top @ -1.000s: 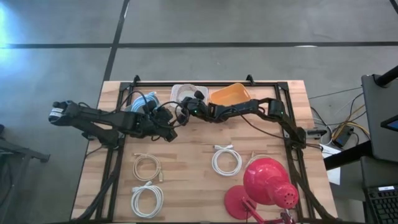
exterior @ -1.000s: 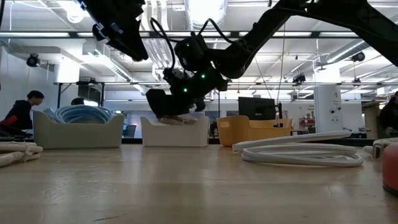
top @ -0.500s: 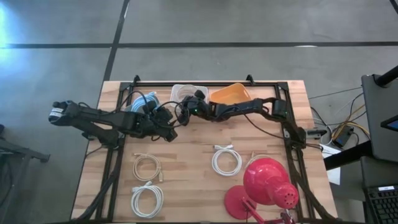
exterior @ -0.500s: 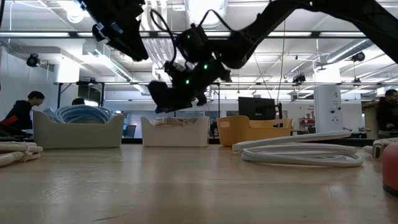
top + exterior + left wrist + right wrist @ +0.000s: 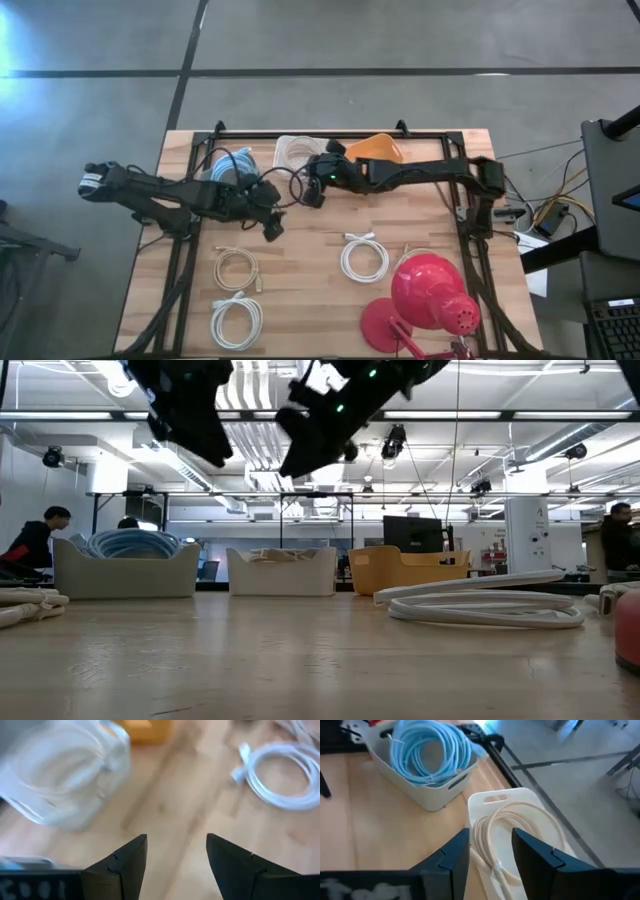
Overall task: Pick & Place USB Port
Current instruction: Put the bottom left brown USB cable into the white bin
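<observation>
Four coiled USB cables lie on the wooden table: a white one (image 5: 364,258), a cream one, another white one and another cream one partly hidden by the red lamp. A cream cable (image 5: 520,827) lies coiled inside the white bin (image 5: 296,150) at the far edge. My right gripper (image 5: 490,840) hangs open high above the table, just on the near side of that bin (image 5: 282,572), with nothing between its fingers. My left gripper (image 5: 176,842) is open too, up in the air left of it (image 5: 270,225), pointing slantwise down at bare wood.
A white bin with a blue cable (image 5: 225,165) stands left of the white bin, and an orange bin (image 5: 372,150) right of it. A red desk lamp (image 5: 430,295) stands at the near right corner. Bare wood lies between the bins and the coils.
My right gripper has risen from the white bin's mouth and drawn back toward the table's near and right side; the cream cable stays in the bin. My left gripper has moved a little toward the near side and turned its wrist a little.
</observation>
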You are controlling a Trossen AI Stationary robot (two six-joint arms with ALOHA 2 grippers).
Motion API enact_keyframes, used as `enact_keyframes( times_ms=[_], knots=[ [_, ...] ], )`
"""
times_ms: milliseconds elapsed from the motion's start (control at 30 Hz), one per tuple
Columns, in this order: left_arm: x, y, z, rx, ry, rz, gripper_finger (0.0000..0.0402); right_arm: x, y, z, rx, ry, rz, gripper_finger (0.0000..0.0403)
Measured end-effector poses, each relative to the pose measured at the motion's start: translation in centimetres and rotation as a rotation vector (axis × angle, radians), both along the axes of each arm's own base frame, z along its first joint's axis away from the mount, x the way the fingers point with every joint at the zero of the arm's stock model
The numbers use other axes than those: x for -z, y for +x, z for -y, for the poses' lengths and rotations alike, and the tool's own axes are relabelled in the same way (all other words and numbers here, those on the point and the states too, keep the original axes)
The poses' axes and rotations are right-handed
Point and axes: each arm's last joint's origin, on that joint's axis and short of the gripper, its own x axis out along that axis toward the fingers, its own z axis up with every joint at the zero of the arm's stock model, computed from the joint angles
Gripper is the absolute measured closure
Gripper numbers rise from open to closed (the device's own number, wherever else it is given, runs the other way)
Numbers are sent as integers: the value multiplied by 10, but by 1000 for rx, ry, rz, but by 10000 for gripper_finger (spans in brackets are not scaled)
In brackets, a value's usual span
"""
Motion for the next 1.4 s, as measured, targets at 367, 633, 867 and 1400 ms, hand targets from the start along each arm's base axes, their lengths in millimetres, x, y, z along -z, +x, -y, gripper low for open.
enact_keyframes(
  times_ms=[367,633,867,1400],
  knots=[
    [74,-30,38,53,-403,-228,188,-3,-84,-29,-5,78,61,284],
    [94,-45,67,-57,-700,-283,188,25,-123,-31,26,133,242,287],
    [99,-50,75,-131,-763,-270,188,31,-136,-31,23,132,284,284],
    [138,-35,81,-184,-640,-372,188,37,-140,-32,24,132,267,303]
  ],
)
